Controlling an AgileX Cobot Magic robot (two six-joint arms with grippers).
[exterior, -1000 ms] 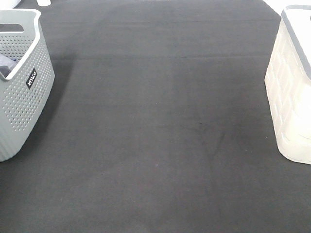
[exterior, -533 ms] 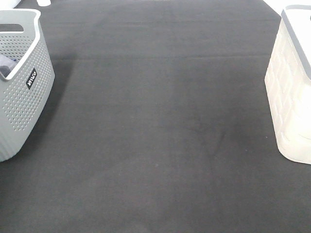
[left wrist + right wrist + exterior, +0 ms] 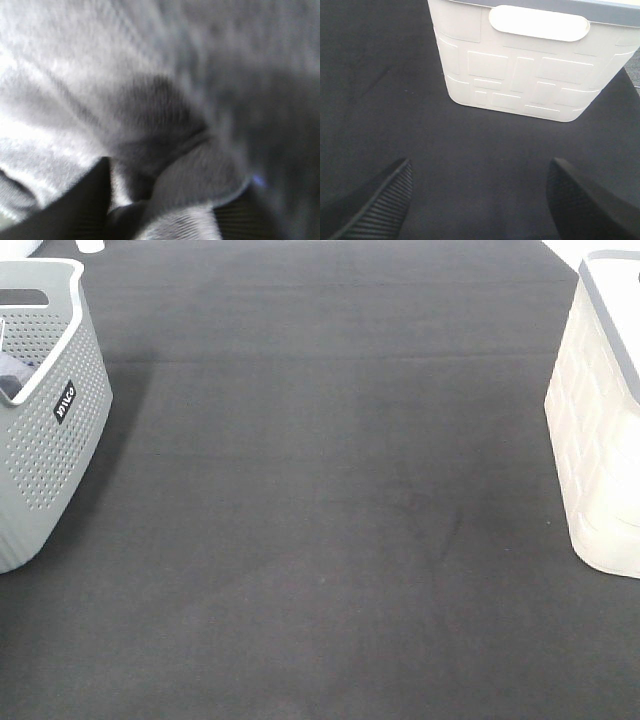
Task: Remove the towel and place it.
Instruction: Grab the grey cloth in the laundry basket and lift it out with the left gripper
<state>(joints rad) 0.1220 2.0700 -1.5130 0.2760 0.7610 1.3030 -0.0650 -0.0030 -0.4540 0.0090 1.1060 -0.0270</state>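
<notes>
Mat [image 3: 320,490] is dark felt, grey perforated basket [image 3: 50,440] left, white basket [image 3: 600,440] right. Left gripper [image 3: 175,172] is buried in the towel [image 3: 100,75], fold between its fingers, can't tell if pinched. Right gripper [image 3: 481,165] fingers wide apart above mat.

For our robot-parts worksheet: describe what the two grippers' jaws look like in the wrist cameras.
The right gripper has black jaws with ribbed inner faces. The left gripper has black jaws too, blurred, one faintly ribbed. No cables or markings show.
</notes>
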